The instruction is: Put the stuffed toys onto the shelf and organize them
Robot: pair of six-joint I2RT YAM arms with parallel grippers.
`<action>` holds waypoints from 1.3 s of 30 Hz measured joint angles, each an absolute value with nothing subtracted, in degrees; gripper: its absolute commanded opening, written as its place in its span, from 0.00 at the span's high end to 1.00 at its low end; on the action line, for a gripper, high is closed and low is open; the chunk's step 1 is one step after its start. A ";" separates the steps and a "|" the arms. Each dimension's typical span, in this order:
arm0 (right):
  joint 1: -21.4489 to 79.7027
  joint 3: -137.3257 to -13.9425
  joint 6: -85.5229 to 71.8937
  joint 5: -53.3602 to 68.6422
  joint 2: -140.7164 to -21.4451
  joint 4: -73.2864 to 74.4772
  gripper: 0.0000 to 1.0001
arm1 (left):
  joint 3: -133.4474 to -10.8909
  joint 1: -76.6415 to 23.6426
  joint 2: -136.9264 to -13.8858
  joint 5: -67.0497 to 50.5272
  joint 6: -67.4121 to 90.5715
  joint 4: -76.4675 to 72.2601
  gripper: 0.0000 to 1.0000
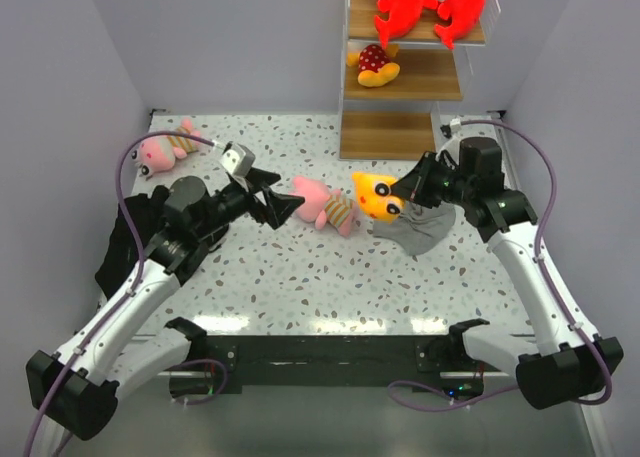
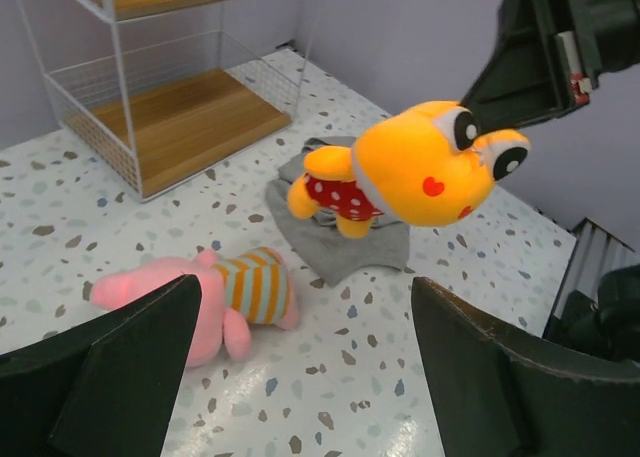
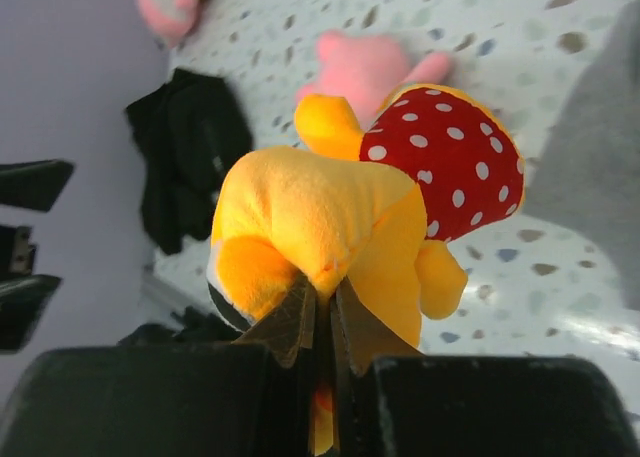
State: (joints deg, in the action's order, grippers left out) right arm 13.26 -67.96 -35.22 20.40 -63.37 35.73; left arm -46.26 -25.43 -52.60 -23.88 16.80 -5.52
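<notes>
My right gripper [image 1: 402, 199] is shut on a yellow-orange toy [image 1: 375, 196] with a red dotted top and holds it above the grey cloth [image 1: 415, 227]; it shows close in the right wrist view [image 3: 330, 227] and in the left wrist view [image 2: 420, 167]. My left gripper [image 1: 285, 205] is open and empty, next to a pink striped toy [image 1: 325, 205] lying on the table, also in the left wrist view [image 2: 200, 297]. A second pink toy [image 1: 165, 149] lies far left. The shelf [image 1: 405, 132] holds two red-and-white toys [image 1: 430, 2] on the top board and a yellow-orange toy [image 1: 377, 65] on the middle board.
A black cloth [image 1: 125, 239] lies at the table's left edge beside my left arm. The grey cloth sits right of centre under the held toy. The shelf's bottom board [image 2: 180, 122] is bare. Walls close in on the left, the back and the right.
</notes>
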 measured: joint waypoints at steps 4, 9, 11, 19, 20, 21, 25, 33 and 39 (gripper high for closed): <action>14.31 -65.71 -38.54 32.95 -65.39 30.68 1.00 | -46.28 -28.32 -52.62 -28.16 14.09 -5.96 0.09; 14.74 -64.23 -41.39 41.41 -66.70 26.20 1.00 | -47.77 -30.83 -53.76 -31.44 10.61 -4.89 0.07; 14.94 -64.23 -41.93 43.38 -66.67 24.75 1.00 | -48.84 -31.64 -54.57 -32.25 9.28 -4.40 0.07; 15.11 -64.23 -42.37 48.88 -66.67 22.39 1.00 | -58.08 -34.41 -61.45 -34.35 3.49 0.58 0.07; 15.11 -64.23 -42.33 49.56 -66.67 22.22 1.00 | -59.37 -34.76 -62.54 -34.74 2.39 1.50 0.06; 15.14 -64.25 -42.28 50.46 -66.67 22.04 1.00 | -60.49 -35.16 -63.55 -35.11 1.58 2.57 0.06; 15.38 -64.25 -41.80 52.64 -66.67 21.71 1.00 | -62.57 -36.95 -66.74 -36.67 -1.34 5.78 0.06; 15.38 -64.25 -40.88 56.07 -66.67 21.34 0.84 | -63.44 -39.66 -70.61 -39.20 -3.84 9.87 0.94; 15.33 -64.23 -41.04 55.64 -65.95 19.38 0.30 | -65.14 -39.66 -70.57 -39.00 -1.30 10.72 1.00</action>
State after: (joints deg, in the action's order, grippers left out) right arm 15.33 -64.23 -41.04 55.64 -65.95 19.38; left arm -65.14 -39.66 -70.57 -39.00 -1.30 10.72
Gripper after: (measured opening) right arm 0.493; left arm 0.087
